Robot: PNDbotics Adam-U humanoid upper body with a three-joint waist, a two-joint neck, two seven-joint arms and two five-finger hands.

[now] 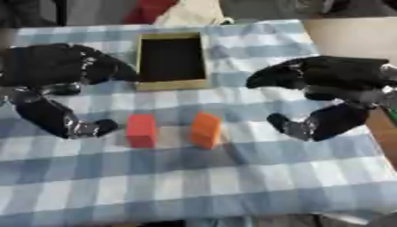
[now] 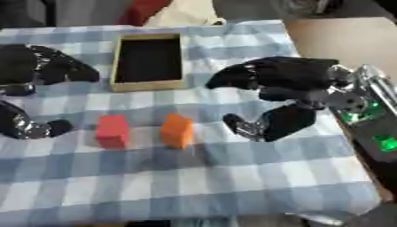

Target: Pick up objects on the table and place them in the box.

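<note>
Two hands hover above the table, neither holding anything. Left hand (image 1: 54, 71) has fingers and thumb spread apart in an unclosed curve; right hand (image 2: 287, 88) shows the same posture. Between them, just beyond the fingertips, sits the box (image 1: 171, 84), shallow, tan-walled, dark inside, nothing visible in it. Nearer than the hands and between the thumbs stand a red block (image 1: 142, 130) and an orange block (image 1: 205, 130), close together but apart. Blue-and-white checked cloth (image 1: 232, 177) covers the table; bare brown surface (image 2: 333, 40) lies beyond the right hand.
</note>
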